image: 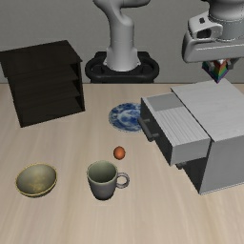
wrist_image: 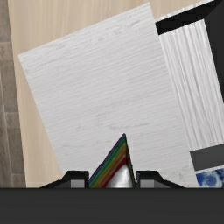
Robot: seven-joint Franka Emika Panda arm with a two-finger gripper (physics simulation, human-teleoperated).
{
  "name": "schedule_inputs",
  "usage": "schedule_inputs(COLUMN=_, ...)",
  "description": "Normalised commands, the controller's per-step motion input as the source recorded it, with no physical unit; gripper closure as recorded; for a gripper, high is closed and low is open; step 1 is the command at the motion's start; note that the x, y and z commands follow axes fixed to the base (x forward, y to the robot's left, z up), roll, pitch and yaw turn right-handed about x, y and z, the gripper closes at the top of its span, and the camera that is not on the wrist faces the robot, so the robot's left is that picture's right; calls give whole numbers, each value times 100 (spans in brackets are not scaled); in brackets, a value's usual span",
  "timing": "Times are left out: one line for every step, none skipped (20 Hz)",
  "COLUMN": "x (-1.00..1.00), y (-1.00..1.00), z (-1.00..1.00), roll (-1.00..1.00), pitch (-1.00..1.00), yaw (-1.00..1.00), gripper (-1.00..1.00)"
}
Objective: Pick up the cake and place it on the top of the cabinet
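Hand: clamped on the rainbow-striped wedge of cake, fingers against both its sides
Cake: held in the air above the pale top of the grey-white cabinet, apart from it
Grey-white cabinet: at the light wooden desk's edge on the exterior view's right, one drawer pulled out
Blue-patterned plate: just beside that drawer
Black shelved cabinet: opposite edge
Small orange ball, grey-green mug, olive bowl: mid-desk

The cabinet shows pale matt wood grain; the table, light wood.
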Motion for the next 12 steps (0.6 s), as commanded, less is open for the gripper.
schedule_inputs(x=100, y=0, z=0, roll=0, pitch=0, yaw=0, gripper=100)
schedule_inputs(x=0, y=100, z=0, roll=0, pitch=0, yaw=0, gripper=100)
schedule_inputs(x=100, y=0, z=0, roll=0, pitch=0, yaw=0, gripper=100)
schedule_inputs(x=0, y=0, z=0, roll=0, pitch=0, yaw=0, gripper=-100)
schedule_inputs(x=0, y=0, z=0, roll=0, pitch=0, yaw=0, gripper=-100)
schedule_inputs(x=0, y=0, z=0, roll=0, pitch=0, yaw=0, gripper=-100)
schedule_inputs(x=0, y=0, z=0, roll=0, pitch=0, yaw=0, gripper=-100)
schedule_inputs(x=0, y=0, z=0, roll=0, pitch=0, yaw=0, gripper=-100)
schedule_inputs(x=0, y=0, z=0, roll=0, pitch=0, yaw=0, gripper=-100)
schedule_inputs(x=0, y=0, z=0, roll=0, pitch=0, yaw=0, gripper=-100)
schedule_inputs(x=0, y=0, z=0, roll=0, pitch=0, yaw=0, gripper=-100)
schedule_inputs(x=0, y=0, z=0, roll=0, pitch=0, yaw=0, gripper=-100)
